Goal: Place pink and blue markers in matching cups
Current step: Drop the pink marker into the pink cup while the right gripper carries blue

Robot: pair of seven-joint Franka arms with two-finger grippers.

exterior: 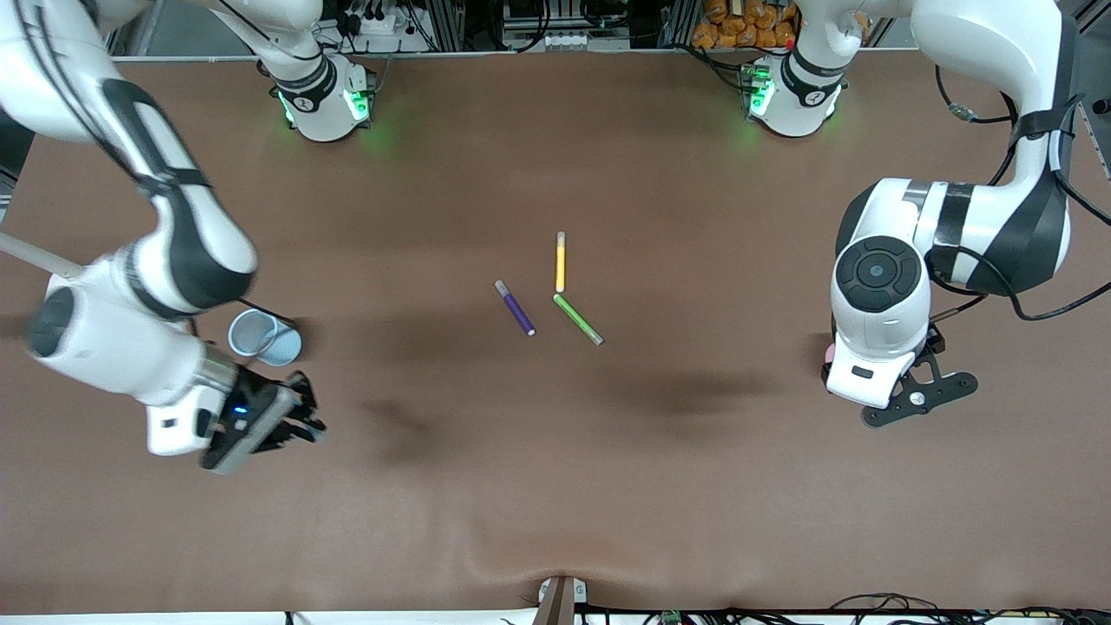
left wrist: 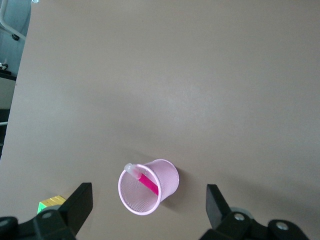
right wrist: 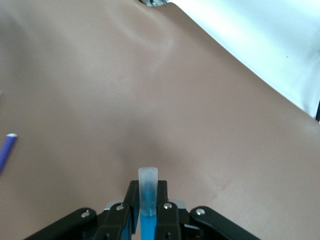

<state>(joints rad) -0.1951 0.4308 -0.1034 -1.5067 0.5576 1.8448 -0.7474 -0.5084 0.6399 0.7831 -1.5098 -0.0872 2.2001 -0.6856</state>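
Note:
The light blue cup [exterior: 265, 337] stands near the right arm's end of the table. My right gripper [exterior: 299, 421] hangs over bare table beside that cup, shut on the blue marker [right wrist: 148, 192]. The marker's pale cap end sticks out past the fingers. My left gripper [left wrist: 148, 202] is open, directly over the pink cup [left wrist: 165, 175]. The cup stands upright with the pink marker [left wrist: 146, 181] leaning inside it, cap end at the rim. In the front view the left hand [exterior: 868, 373] covers the pink cup except for a sliver [exterior: 829, 353].
Three other markers lie mid-table: dark purple [exterior: 515, 307], yellow [exterior: 561, 261] and green [exterior: 578, 319]. The purple one's end also shows in the right wrist view [right wrist: 6, 150]. The brown table cover has a wrinkle near its front edge [exterior: 555, 564].

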